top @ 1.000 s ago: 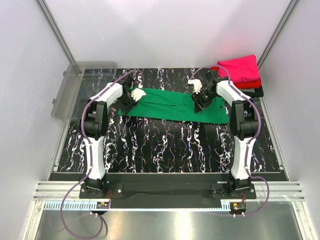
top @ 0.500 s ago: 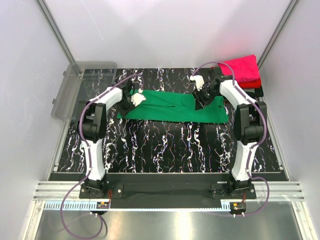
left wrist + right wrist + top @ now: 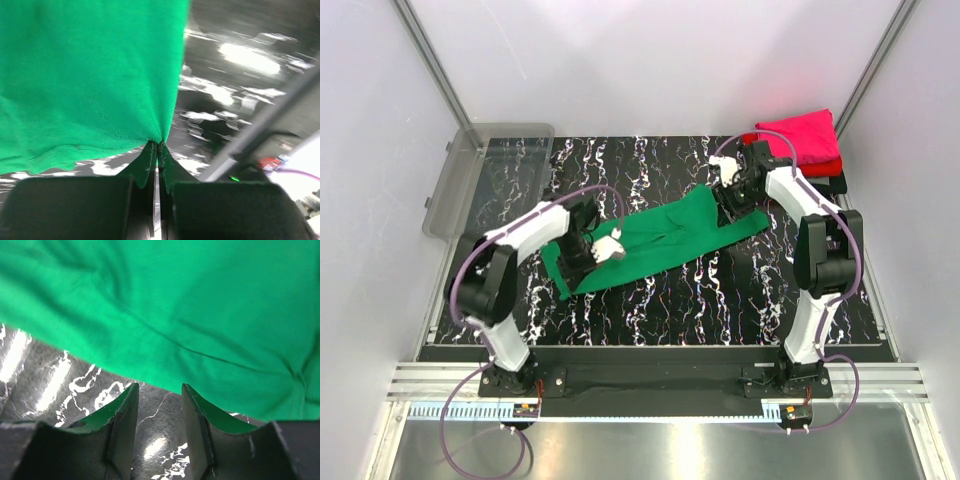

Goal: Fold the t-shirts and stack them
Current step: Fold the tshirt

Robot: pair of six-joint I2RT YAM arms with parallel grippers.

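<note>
The left end effector (image 3: 158,148) is clamped on the near-left edge of the green t-shirt (image 3: 660,235), lying slantwise on the worktop (image 3: 720,290), probably to fold it; the right end effector (image 3: 157,390) hovers open-jawed and empty at its far-right end; the folded stack (image 3: 805,135) beyond that end and the bin (image 3: 470,175) well to its left obstruct nothing.

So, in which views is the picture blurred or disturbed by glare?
Left wrist view: the table behind is smeared, with white glare patches; the green t-shirt near the left end effector is fairly sharp. Right wrist view: bright streaks on the glossy table, cloth clear. Top view: sharp except for the blurred left arm, evenly lit.
</note>
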